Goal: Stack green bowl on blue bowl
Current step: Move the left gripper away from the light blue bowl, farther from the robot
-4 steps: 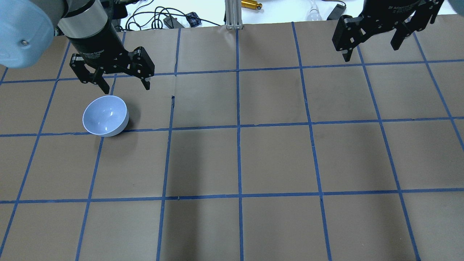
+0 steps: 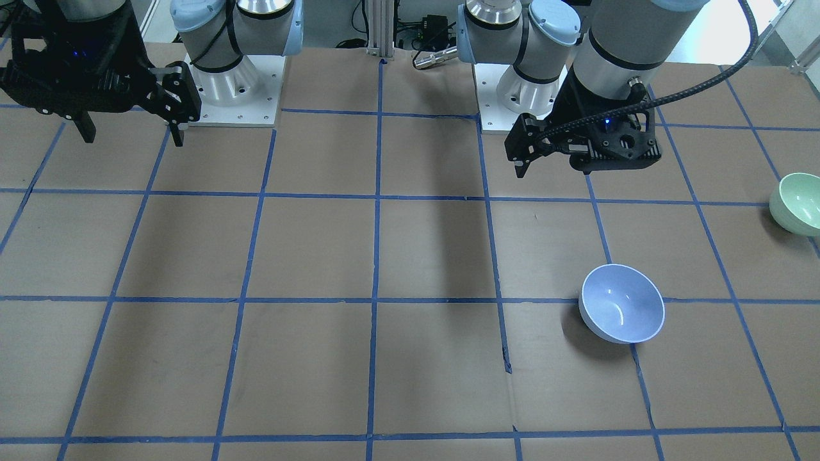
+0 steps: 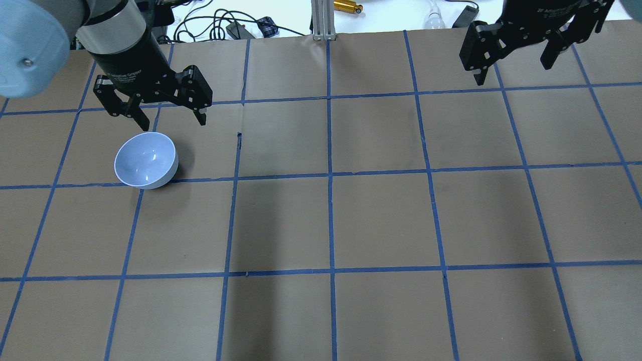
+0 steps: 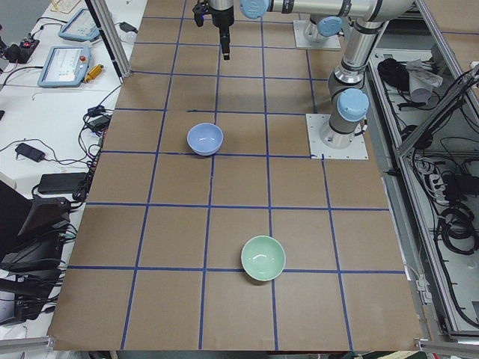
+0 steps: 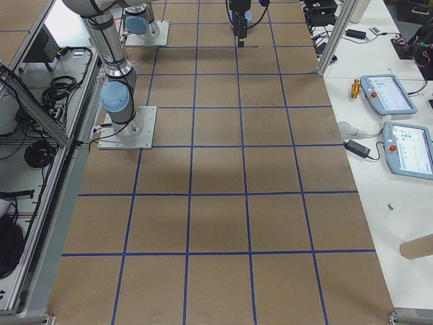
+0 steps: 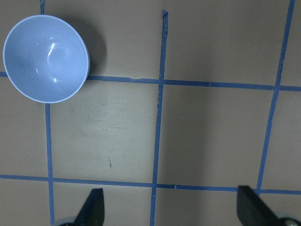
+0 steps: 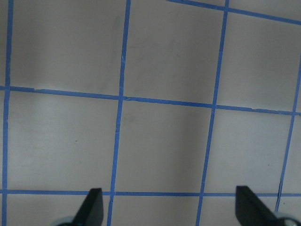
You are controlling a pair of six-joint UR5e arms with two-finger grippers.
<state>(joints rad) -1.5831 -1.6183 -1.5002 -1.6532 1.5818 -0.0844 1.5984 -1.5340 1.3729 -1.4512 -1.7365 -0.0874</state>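
Observation:
The blue bowl (image 3: 146,160) stands upright and empty on the brown table, on my left side; it also shows in the front view (image 2: 621,303), the left side view (image 4: 204,138) and the left wrist view (image 6: 45,58). The green bowl (image 2: 797,203) stands upright near the table's left end, apart from the blue one, and shows in the left side view (image 4: 263,257); it is outside the overhead view. My left gripper (image 3: 173,120) is open and empty, raised high above the table. My right gripper (image 3: 512,70) is open and empty, high over the far right.
The table is brown paper with a blue tape grid. An aluminium post (image 3: 321,20) and cables sit at its edge between the two arm bases (image 2: 234,96) (image 2: 512,96). Teach pendants (image 5: 389,95) lie on a side bench.
My left arm and gripper have barely moved. The bowl and the right gripper have not moved.

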